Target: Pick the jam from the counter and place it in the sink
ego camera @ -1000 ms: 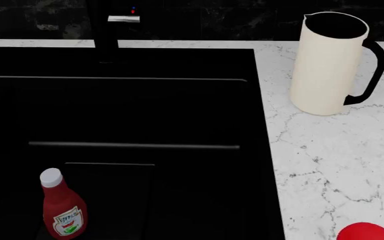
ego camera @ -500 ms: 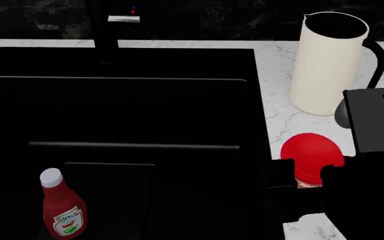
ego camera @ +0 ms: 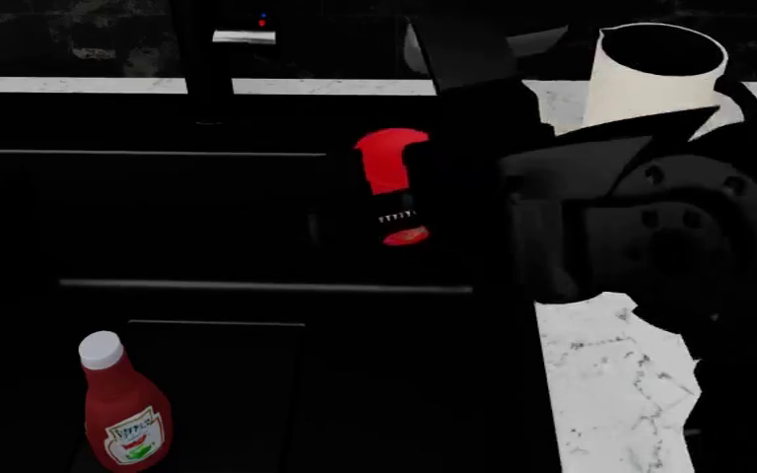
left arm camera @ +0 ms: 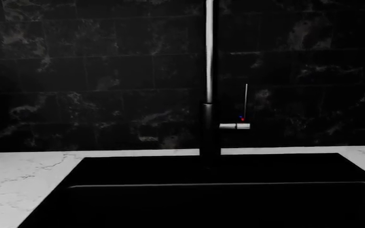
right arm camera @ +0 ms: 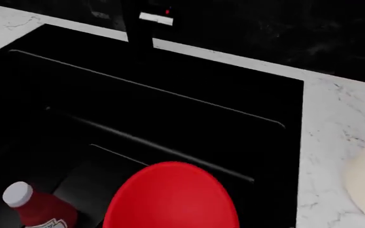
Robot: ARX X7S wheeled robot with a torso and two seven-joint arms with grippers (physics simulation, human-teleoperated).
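The jam (ego camera: 389, 158), a squat jar with a wide red lid, hangs tilted in the air over the black sink (ego camera: 221, 217). My right gripper (ego camera: 398, 209) is shut on it; its dark fingers barely show against the basin. In the right wrist view the red lid (right arm camera: 169, 197) fills the near part of the picture, above the sink (right arm camera: 169, 109). The white marble counter (ego camera: 615, 374) lies to the sink's right. My left gripper is out of view; its wrist view shows only the sink (left arm camera: 214, 199) and the faucet (left arm camera: 209, 95).
A red ketchup bottle with a white cap (ego camera: 125, 409) stands in the sink's near left part, also seen in the right wrist view (right arm camera: 36, 209). A cream pitcher (ego camera: 654, 69) stands on the counter at the back right. The black faucet (ego camera: 208, 59) rises behind the sink.
My right arm has carried the jam from low over the counter's front right, up and leftward, to above the sink. The ketchup bottle and pitcher have not moved.
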